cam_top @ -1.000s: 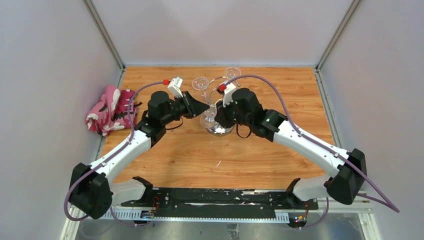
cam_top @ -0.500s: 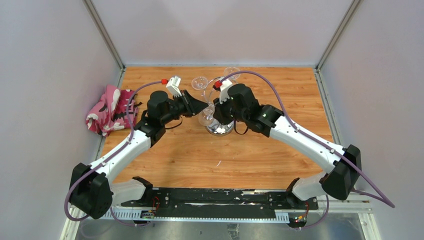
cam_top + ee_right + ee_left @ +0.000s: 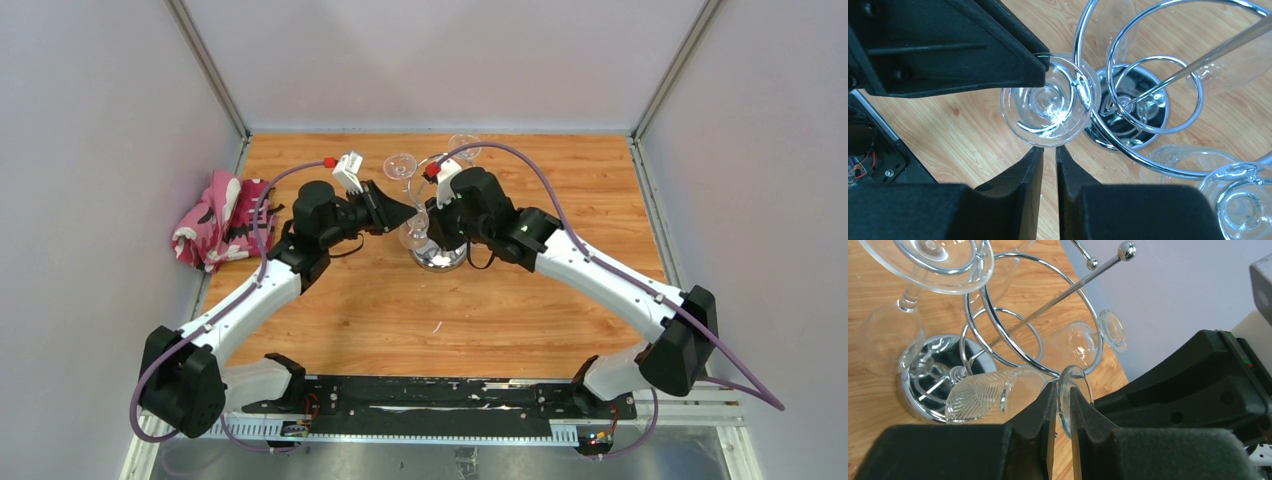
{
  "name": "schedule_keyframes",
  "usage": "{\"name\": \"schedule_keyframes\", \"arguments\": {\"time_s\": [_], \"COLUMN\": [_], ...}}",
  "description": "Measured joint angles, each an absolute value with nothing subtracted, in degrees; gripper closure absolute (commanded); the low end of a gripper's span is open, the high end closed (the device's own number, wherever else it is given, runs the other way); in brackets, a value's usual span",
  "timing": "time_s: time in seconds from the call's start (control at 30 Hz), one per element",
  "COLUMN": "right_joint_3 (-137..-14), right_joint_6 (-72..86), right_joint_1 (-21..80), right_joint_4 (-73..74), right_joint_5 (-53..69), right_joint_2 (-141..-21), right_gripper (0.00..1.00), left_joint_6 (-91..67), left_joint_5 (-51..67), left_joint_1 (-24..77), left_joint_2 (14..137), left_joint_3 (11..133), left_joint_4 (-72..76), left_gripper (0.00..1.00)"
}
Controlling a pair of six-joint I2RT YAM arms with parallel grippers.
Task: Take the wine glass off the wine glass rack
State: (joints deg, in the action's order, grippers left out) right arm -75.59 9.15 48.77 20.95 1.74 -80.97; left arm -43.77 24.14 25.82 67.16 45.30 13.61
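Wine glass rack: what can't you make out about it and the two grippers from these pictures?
1. Top external: the wine glass rack pole and rings, largely covered by the right arm's wrist.
2. Left wrist: the wine glass stem, behind the left gripper fingers; grip unclear.
3. Right wrist: whether the right gripper touches the glass foot; its rim sits right at the fingertips.

The wooden surface (image 3: 500, 310) carries the wine glass rack (image 3: 438, 262) near centre (on its mirrored base) and a pink cloth (image 3: 215, 230) at nine o'clock.
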Motion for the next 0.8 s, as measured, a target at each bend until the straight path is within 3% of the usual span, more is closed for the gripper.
{"name": "schedule_keyframes", "arguments": {"time_s": [0.8], "right_joint_3": [-79.7], "right_joint_6": [7.7], "right_joint_1": [48.3], "right_joint_4": [16.1], "right_joint_5": [-2.6], "right_joint_2": [-83.2], "right_gripper": [0.81], "left_joint_6": [-40.4], "left_joint_5": [34.0], "left_joint_1": [26.8], "left_joint_2": [64.5], "left_joint_3": [43.6], "left_joint_4": [8.0], "left_gripper": [0.82]}}
